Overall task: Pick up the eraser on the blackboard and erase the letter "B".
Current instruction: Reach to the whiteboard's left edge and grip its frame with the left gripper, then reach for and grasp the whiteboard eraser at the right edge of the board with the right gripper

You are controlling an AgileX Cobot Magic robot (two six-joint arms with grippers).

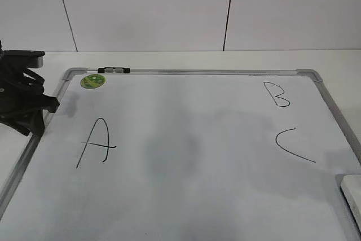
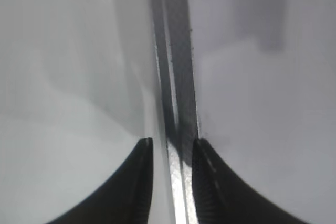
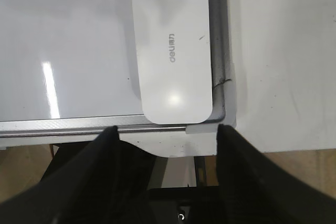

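Note:
The blackboard (image 1: 186, 162) is a white board with a grey frame, lying flat. The letter "B" (image 1: 276, 95) is drawn near its far right corner. The white eraser (image 1: 352, 195) lies on the board's near right corner, cut off by the exterior view's edge. In the right wrist view the eraser (image 3: 170, 51) lies just ahead of my right gripper (image 3: 168, 128), which is open, empty, and above the board's near edge. My left gripper (image 1: 49, 105) is at the board's left edge. Its jaws (image 2: 172, 141) stand slightly apart over the frame rail (image 2: 176, 77), holding nothing.
A larger "A" (image 1: 96, 142) is on the left and a curved "C" (image 1: 293, 145) lies below the "B". A round green magnet (image 1: 92, 80) and a small dark clip (image 1: 113, 70) sit at the far left corner. The white table (image 3: 283, 66) surrounds the board.

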